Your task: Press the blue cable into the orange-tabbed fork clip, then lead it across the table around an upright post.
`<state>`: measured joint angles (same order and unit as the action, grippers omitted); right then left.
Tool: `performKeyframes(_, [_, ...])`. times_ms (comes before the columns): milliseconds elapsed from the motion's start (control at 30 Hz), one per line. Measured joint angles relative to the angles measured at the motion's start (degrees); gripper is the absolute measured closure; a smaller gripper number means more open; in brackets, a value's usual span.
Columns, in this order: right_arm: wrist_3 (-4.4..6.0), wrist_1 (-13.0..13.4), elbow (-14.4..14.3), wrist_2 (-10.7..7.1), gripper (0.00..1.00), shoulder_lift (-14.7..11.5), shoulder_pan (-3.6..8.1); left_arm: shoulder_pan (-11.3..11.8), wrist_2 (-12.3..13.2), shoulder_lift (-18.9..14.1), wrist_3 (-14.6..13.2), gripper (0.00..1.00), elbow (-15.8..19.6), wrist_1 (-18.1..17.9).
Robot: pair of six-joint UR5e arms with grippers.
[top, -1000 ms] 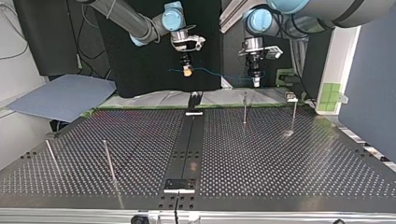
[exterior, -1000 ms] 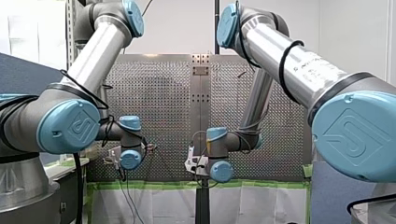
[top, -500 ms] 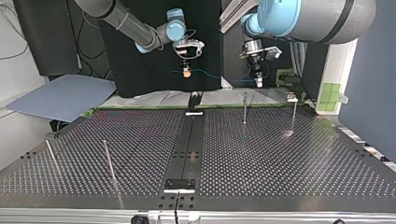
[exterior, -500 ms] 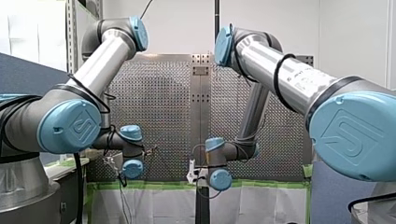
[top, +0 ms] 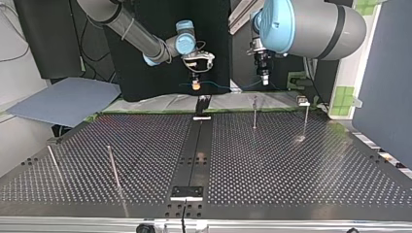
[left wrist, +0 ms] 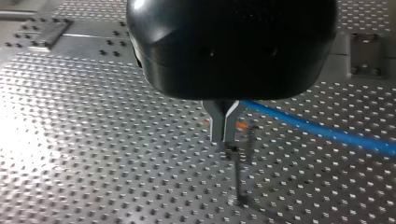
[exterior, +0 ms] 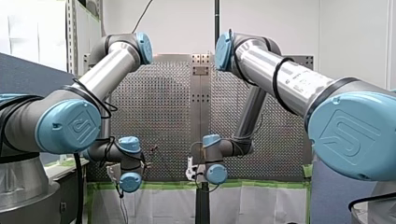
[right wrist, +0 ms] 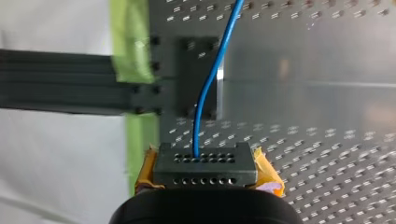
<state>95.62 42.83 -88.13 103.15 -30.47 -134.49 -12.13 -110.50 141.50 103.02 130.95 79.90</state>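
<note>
While the blue cable (right wrist: 208, 84) hangs slack above the worktop's (top: 291, 170) far edge, pinched tight in the right gripper (right wrist: 205, 159) and left gripper (left wrist: 224, 133), the left gripper should descend squarely onto the orange-tabbed fork clip (left wrist: 241, 125).

Both arms stretch forward with wrists turned down. My left hand (left wrist: 223, 138), metal-fingered, and my right hand (right wrist: 205, 157), yellow-padded, point downward side by side, each pinching the blue cable (right wrist: 210, 88).
</note>
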Motion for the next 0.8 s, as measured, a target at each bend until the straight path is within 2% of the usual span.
performKeyframes(133, [-0.63, -1.7, 0.9, 0.08, 0.98, -1.67, -0.06, 0.35, 0.07, 1.92, -0.43, 1.0, -1.83, 1.54])
performKeyframes(300, [-1.59, -3.4, 1.02, 0.13, 0.98, -2.42, 0.12, 0.84, 0.04, 4.27, -0.53, 1.0, -3.83, 3.81])
performKeyframes(667, [-1.92, -4.16, 1.06, 0.02, 0.98, -2.48, 2.1, 2.36, 1.39, 9.83, -0.37, 1.0, -6.88, 9.36])
performKeyframes(800, [-3.28, -4.08, 1.16, -0.18, 0.98, -2.46, 2.43, 3.31, 2.72, 12.19, -0.12, 1.0, -7.16, 11.15])
